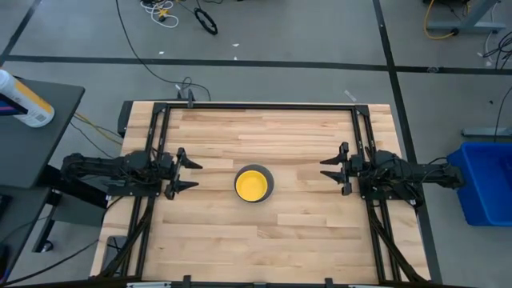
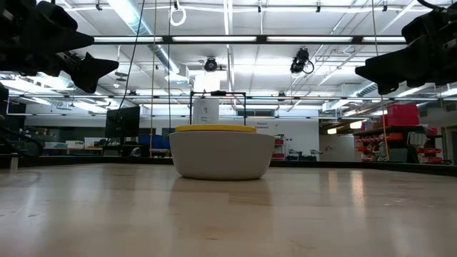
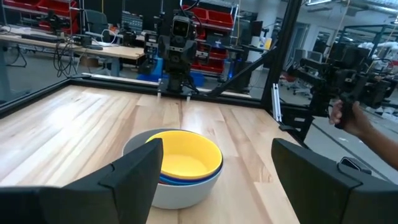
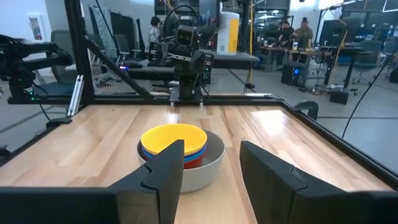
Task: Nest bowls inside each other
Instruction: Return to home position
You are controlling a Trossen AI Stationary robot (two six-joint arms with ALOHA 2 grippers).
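Observation:
The bowls stand nested in one stack (image 1: 254, 184) at the table's middle, resting on the grey bowl's base (image 2: 222, 153). The grey bowl (image 3: 180, 190) is outermost, the yellow bowl (image 4: 172, 138) innermost on top. Blue rims (image 3: 186, 179) and a red one (image 4: 193, 160) show between them. My left gripper (image 1: 190, 175) stands open at the table's left side, raised and level, its fingers toward the stack. My right gripper (image 1: 330, 168) stands open at the right side, likewise raised and facing the stack. Neither touches anything.
A black frame (image 1: 256, 106) runs along the table's far edge and down both sides. Bare wood lies between each gripper and the stack. A blue bin (image 1: 488, 182) stands off the table at the right; a person's hand (image 3: 354, 118) shows beyond the table.

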